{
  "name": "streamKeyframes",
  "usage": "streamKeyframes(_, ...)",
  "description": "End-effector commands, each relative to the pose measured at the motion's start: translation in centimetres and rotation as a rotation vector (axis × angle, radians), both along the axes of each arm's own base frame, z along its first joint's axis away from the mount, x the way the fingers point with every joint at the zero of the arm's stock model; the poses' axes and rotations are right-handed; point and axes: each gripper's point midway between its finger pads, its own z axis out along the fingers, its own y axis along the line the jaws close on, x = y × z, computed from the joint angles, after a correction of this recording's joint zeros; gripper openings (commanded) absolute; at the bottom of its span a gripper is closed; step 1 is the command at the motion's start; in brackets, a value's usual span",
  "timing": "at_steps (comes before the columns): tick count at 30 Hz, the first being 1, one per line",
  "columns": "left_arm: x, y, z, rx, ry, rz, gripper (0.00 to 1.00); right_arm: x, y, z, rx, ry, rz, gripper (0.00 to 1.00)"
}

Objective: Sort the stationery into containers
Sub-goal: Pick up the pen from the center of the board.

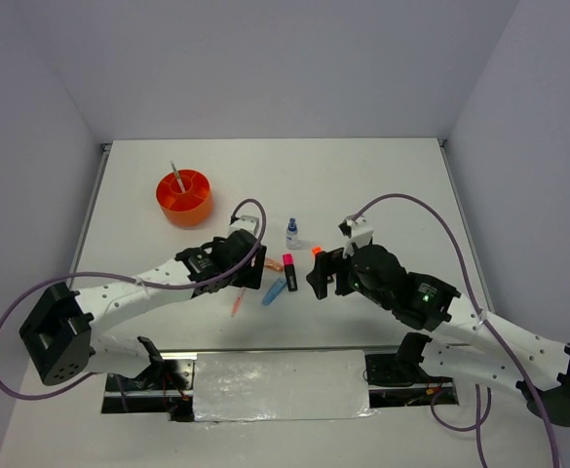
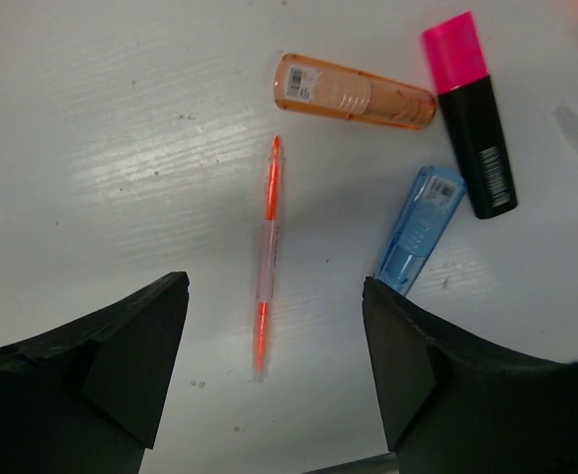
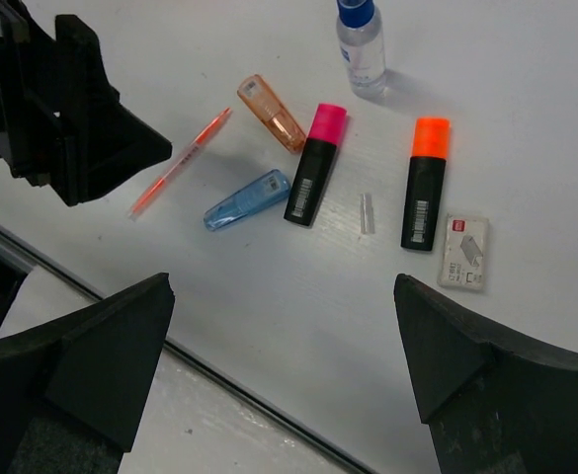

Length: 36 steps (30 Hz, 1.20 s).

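The orange organiser cup (image 1: pixel 184 198) stands at the far left with a grey pencil (image 1: pixel 177 176) in it. The rest of the stationery lies mid-table: thin orange pen (image 2: pixel 267 247), clear orange marker (image 2: pixel 353 91), pink-tipped highlighter (image 2: pixel 471 114), blue marker (image 2: pixel 419 229), orange-tipped highlighter (image 3: pixel 426 183), white eraser (image 3: pixel 463 252), blue-capped bottle (image 3: pixel 360 39). My left gripper (image 2: pixel 274 365) is open and empty, hovering over the lower end of the orange pen. My right gripper (image 3: pixel 284 365) is open and empty, above the table in front of the highlighters.
A small clear cap-like piece (image 3: pixel 367 212) lies between the two highlighters. The table's near edge, a dark strip (image 3: pixel 219 380), runs just below the right gripper. The two grippers (image 1: pixel 249 281) (image 1: pixel 316 275) face each other across the pile, close together.
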Motion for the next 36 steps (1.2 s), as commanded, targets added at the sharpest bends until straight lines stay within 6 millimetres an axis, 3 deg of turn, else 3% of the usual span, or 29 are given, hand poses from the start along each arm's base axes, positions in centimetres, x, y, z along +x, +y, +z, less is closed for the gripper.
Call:
streamKeyframes(1,-0.5,1.0,-2.0,0.061,0.043,0.026,0.83,-0.1,0.7,-0.1,0.010,0.011,0.031,1.00)
streamKeyframes(6,-0.8,1.1,-4.9,0.068,0.133,0.000,0.76,-0.2,0.7,-0.3,0.017,0.008,0.037,1.00)
streamKeyframes(11,-1.0,1.3,-6.4,0.063,0.188,-0.006,0.71,-0.4,0.8,-0.6,0.017,0.007,0.048,1.00)
streamKeyframes(22,-2.9,3.2,-10.3,0.129,0.306,0.022,0.45,-0.8,1.1,-1.1,0.018,0.009,0.091,0.99)
streamKeyframes(29,-4.7,4.3,-11.6,0.129,0.343,0.023,0.28,-1.0,1.7,-0.8,0.044,0.004,0.117,0.99)
streamKeyframes(32,-5.3,4.9,-11.9,0.136,0.352,0.032,0.14,-1.1,2.1,-0.8,0.059,0.006,0.134,0.99)
streamKeyframes(33,-5.4,5.0,-11.8,0.135,0.351,0.038,0.03,-0.9,2.0,-0.8,0.062,0.007,0.129,0.99)
streamKeyframes(36,-5.2,4.9,-10.6,0.097,0.317,0.058,0.00,0.2,1.6,-1.0,0.093,0.005,0.111,0.99)
